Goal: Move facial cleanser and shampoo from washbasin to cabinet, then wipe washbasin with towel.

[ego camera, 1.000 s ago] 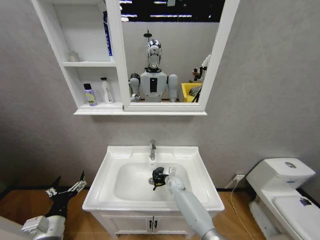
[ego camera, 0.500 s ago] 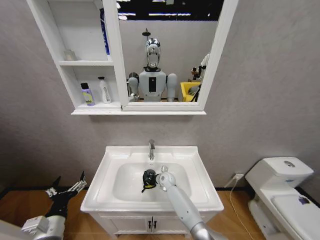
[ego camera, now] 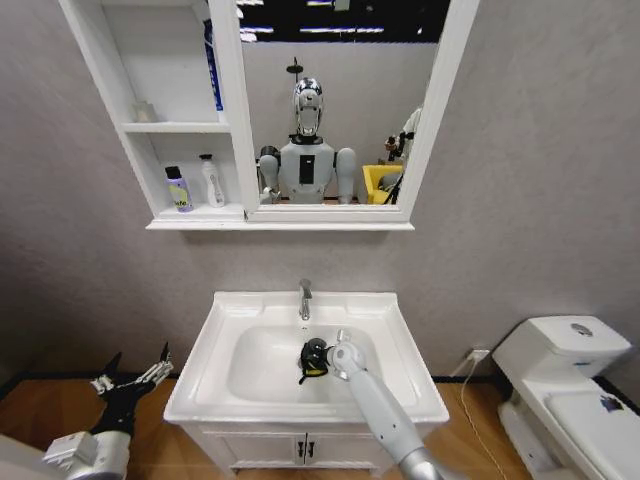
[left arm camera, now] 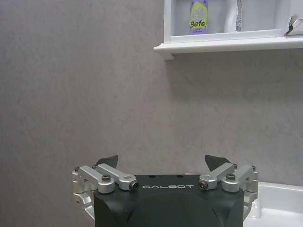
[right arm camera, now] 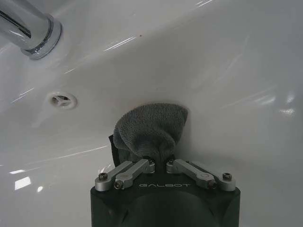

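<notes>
Grey wall backed the cabinet (ego camera: 160,120), both bottles (ego camera: 195,186) already shelved there. Below, the washbasin (ego camera: 250,395) held the right gripper (right arm camera: 160,163), jaws clamped on the towel (right arm camera: 150,127) and pressing it against the bowl for wiping. Left gripper (left arm camera: 163,168) waited beside, jaws spread.

Right gripper (right arm camera: 160,163) jaws pinched shut; left gripper (left arm camera: 166,163) jaws spread.
</notes>
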Motion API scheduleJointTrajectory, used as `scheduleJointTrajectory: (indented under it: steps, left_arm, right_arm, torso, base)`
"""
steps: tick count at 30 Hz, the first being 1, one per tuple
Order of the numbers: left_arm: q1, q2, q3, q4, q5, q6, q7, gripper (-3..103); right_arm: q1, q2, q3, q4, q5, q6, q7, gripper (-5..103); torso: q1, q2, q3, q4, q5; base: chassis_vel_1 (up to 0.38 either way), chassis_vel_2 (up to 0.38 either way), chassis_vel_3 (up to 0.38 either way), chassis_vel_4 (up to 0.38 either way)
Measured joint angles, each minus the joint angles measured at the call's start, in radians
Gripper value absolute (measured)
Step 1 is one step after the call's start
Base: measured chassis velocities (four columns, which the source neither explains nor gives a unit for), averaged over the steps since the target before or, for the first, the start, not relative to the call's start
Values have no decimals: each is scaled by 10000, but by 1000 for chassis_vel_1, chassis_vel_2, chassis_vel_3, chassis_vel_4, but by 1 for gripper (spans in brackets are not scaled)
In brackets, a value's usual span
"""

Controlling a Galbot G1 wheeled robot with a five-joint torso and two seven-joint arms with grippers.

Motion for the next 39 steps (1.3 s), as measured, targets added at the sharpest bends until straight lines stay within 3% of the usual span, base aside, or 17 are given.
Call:
scheduleJointTrajectory:
  steps: [12,19,22,27,30,32,33,39]
  left_arm:
    - [0,0,0,0,0,1,2,100]
    - [0,0,0,0,0,1,3,100]
    - [0,0,0,0,1,0,4,100]
    - [0,0,-1,0,1,1,3,100]
    - [0,0,1,0,0,0,12,100]
    - [1,-1,-2,1,0,0,6,100]
    - [1,0,-2,0,0,1,5,100]
    - [0,0,-1,0,0,1,4,100]
  right_arm:
    - [349,1412,-294,-1014,-576,131,-206,5]
    - [430,1488,-243,-1206,-668,171,-216,5]
    - [289,1206,-230,-948,-569,173,-209,5]
    - [-140,451,-95,-181,-335,145,-128,5]
    - [-385,125,62,231,-205,101,-85,5]
    - [-613,-194,297,579,-166,106,1,5]
    - [-729,-290,372,742,-143,103,1,5]
    - [-1162,-717,803,1351,-137,93,10,5]
  torso:
    - [0,0,0,3,1]
    - [-3,2,-2,2,0]
    - [-2,1,-1,13,7]
    - [1,-1,1,2,3]
    - [-2,0,0,13,12]
    - [-2,0,-2,2,-13]
    - [-1,1,-1,2,6]
    - [-1,0,0,6,6]
  base:
    - [0,0,0,0]
    - [0,0,0,0]
    - [0,0,0,0]
    - [0,0,0,0]
    - [0,0,0,0]
    - [0,0,0,0]
    - [0,0,0,0]
    - [0,0,0,0]
